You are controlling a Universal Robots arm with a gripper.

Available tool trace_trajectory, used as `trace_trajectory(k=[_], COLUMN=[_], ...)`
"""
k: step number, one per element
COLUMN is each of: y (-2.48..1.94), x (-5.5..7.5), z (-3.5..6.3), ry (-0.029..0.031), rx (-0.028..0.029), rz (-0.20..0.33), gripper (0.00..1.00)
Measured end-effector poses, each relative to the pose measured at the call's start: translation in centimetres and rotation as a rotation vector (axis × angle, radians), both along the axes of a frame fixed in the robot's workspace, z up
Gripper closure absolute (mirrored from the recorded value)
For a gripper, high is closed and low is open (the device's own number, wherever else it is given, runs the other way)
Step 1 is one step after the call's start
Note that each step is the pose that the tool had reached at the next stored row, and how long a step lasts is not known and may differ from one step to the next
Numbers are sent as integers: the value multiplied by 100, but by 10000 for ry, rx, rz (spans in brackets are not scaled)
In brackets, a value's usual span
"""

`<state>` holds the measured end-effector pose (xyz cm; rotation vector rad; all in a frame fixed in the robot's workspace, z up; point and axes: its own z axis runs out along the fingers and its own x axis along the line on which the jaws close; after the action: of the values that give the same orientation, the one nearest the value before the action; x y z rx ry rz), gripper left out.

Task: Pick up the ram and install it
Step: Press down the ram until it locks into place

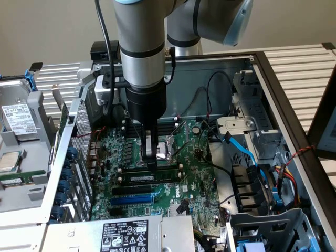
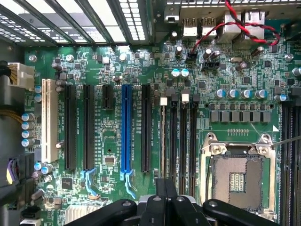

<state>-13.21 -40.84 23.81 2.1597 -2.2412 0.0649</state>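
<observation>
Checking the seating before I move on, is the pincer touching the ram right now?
Touching. In the exterior view the pincer comes straight down onto the top edge of the ram, which stands on edge in a memory slot, with no gap between them.

A robotics lab or electronics test bench — an industrial robot arm (image 1: 140, 58) reaches into an opened desktop computer case (image 1: 273, 79) lying on its side, its green motherboard (image 1: 199, 173) bare, cables and drive bays exposed. Loose computer parts — a hard drive (image 1: 18, 119) among them — lie beside the case, against a plain beige wall (image 1: 47, 26).
</observation>
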Motion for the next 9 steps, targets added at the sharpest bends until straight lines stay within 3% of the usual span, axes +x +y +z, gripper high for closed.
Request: trace_trajectory(k=[5, 9], y=[0, 0], x=[1, 1], z=[106, 138], ry=[1, -1], rx=[-2, 0], rz=[2, 2], gripper=[90, 90])
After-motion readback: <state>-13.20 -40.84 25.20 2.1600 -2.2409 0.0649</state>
